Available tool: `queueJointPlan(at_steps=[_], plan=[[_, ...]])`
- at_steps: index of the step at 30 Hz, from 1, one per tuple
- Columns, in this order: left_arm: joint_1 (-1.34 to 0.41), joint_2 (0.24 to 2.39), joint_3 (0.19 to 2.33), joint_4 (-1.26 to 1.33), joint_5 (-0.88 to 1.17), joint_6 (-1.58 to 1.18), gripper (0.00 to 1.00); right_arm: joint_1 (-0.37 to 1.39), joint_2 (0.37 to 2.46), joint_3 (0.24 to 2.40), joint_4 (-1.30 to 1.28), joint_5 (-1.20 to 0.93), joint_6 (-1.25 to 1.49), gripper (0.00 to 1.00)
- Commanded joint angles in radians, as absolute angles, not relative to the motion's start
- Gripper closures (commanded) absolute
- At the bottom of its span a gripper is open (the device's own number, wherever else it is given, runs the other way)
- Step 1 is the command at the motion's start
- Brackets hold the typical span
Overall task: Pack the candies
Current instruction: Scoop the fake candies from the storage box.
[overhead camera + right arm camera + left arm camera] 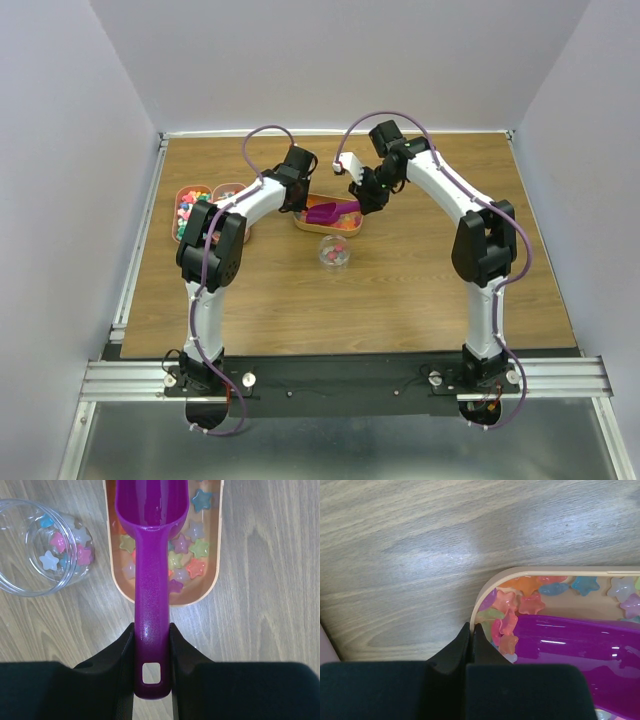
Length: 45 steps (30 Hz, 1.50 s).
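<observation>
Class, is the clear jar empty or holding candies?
Holding some: a few star candies lie inside the clear jar, far from full.

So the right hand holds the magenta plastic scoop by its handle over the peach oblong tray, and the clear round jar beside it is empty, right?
Not quite: the clear round jar is not empty; the right wrist view shows a few star-shaped candies inside it. The right hand does hold the magenta plastic scoop by its handle over the peach oblong tray.
</observation>
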<state>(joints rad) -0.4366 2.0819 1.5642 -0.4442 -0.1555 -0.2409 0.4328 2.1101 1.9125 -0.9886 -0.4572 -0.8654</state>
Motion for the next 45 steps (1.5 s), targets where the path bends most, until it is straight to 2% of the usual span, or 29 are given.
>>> queueJointPlan(at_steps=[1, 19, 27, 41, 45], plan=[[-0.453, 2.063, 1.589, -0.463, -0.12, -0.255, 1.0, 0.442, 2.132, 1.933, -0.98, -0.5, -0.85, 0.99], [-0.456, 1.987, 1.601, -0.48, -0.071, -0.324, 1.0, 0.442, 2.109, 1.827, -0.827, -0.566, -0.79, 0.99], [-0.463, 1.953, 1.638, -0.515, -0.109, -0.331, 1.0, 0.442, 2.08, 1.764, -0.765, -0.591, -0.77, 0.99], [-0.468, 1.947, 1.678, -0.563, -0.156, -0.348, 1.0, 0.442, 2.066, 1.738, -0.72, -0.635, -0.756, 0.99], [-0.477, 1.944, 1.695, -0.558, -0.115, -0.337, 1.0, 0.44, 2.071, 1.746, -0.703, -0.656, -0.738, 0.99]])
